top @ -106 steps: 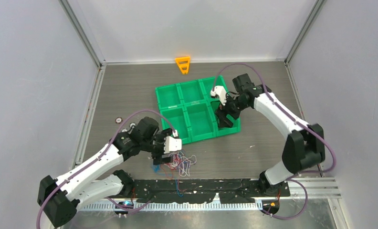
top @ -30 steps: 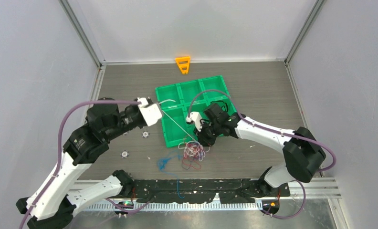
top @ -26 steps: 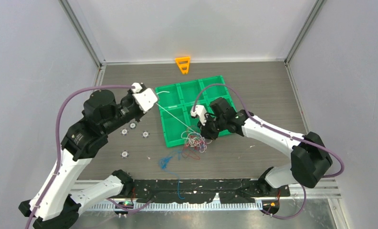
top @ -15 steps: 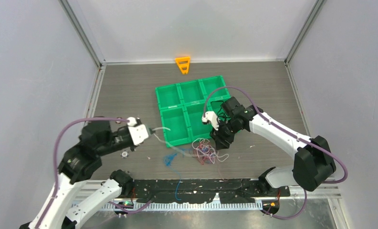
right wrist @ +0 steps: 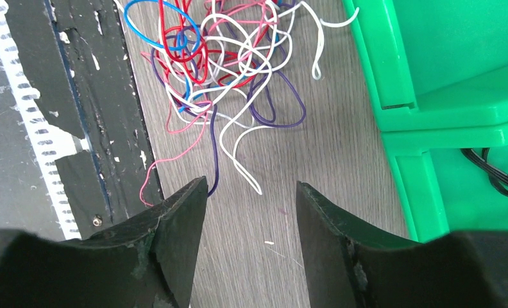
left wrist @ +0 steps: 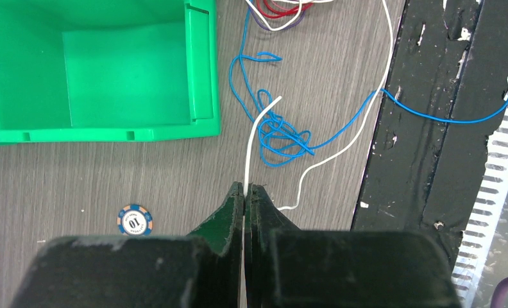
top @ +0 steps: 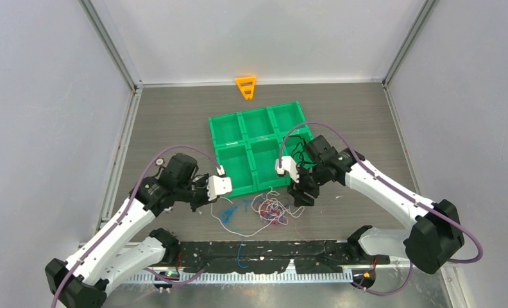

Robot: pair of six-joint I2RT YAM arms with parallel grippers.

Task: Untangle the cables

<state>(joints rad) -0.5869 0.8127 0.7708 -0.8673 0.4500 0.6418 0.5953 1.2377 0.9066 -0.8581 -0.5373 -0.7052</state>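
- Left gripper: jaws pressed together on a white cable, pinched a little back from its free end. The grip appears meant to hold this one strand away from the rest.
- A long white run curves past towards the black base plate. Whether it is the same strand cannot be confirmed.
- Blue cable: lies in a loose knot on the table just ahead of the left fingertips, one end trailing over the base plate. It crosses the white strand and is not yet free of it.
- Right gripper: jaws apart, nothing between them, poised low over the table beside the main tangle. It looks placed to pin or pick the next strand.
- Main tangle: red, white, purple, blue and pink cables knotted together on the table, between the two grippers and just outside the green tray.
- Black cable: lies inside a near tray compartment, which suggests the tray receives sorted strands.
- Assessment: most of the sorting remains.
- Poker chip: lies on the table apart from the work.
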